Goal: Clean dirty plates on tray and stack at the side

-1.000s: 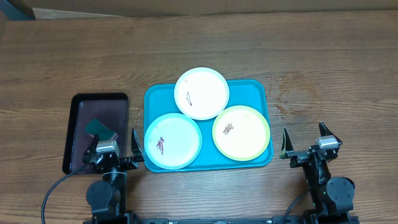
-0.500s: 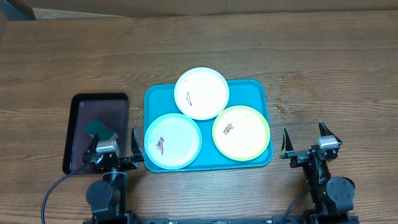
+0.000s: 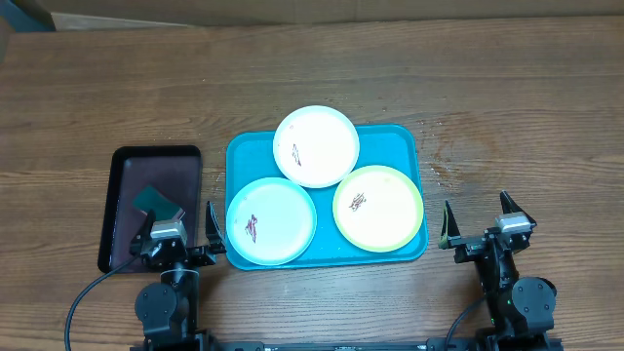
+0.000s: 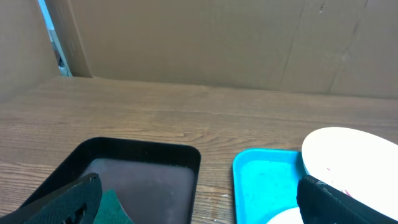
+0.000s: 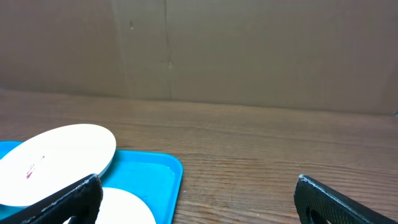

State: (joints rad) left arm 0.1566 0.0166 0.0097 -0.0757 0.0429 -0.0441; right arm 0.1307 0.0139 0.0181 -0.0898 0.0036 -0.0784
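The turquoise tray (image 3: 390, 136) holds three plates. The white plate (image 3: 316, 145) is at the back and overlaps the other two. The pale blue plate (image 3: 271, 221) is front left. The yellow-green plate (image 3: 378, 208) is front right. Each has a small red-brown smear. My left gripper (image 3: 180, 226) is open and empty at the table's front, left of the tray. My right gripper (image 3: 478, 222) is open and empty, right of the tray. The left wrist view shows the tray (image 4: 264, 180) and white plate (image 4: 351, 155). The right wrist view shows the tray (image 5: 149, 174) and white plate (image 5: 59, 155).
A dark maroon-black tray (image 3: 156, 166) stands left of the turquoise tray with a green sponge (image 3: 154, 201) in its front part. Cardboard walls rise behind the table (image 4: 205, 43). Bare wood (image 3: 517, 146) lies right of the tray.
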